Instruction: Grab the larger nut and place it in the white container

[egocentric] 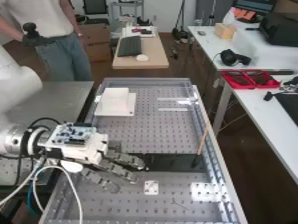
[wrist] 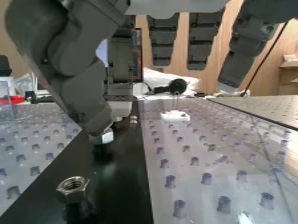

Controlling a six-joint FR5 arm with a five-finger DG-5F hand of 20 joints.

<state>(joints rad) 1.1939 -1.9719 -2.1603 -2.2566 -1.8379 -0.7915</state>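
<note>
High view: the dark grey hand (egocentric: 93, 151), at 8 o'clock from centre, extends relaxed, open fingers toward a black strip (egocentric: 174, 163); the white container (egocentric: 114, 102) occupies 10 o'clock. Wrist view: a hexagonal metal nut (wrist: 72, 186) sits over the strip, near but apart from the thumb (wrist: 85, 97).

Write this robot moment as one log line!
hand: open, over bench | nut: on black strip, not boxed yet | white box: beyond hand
</note>
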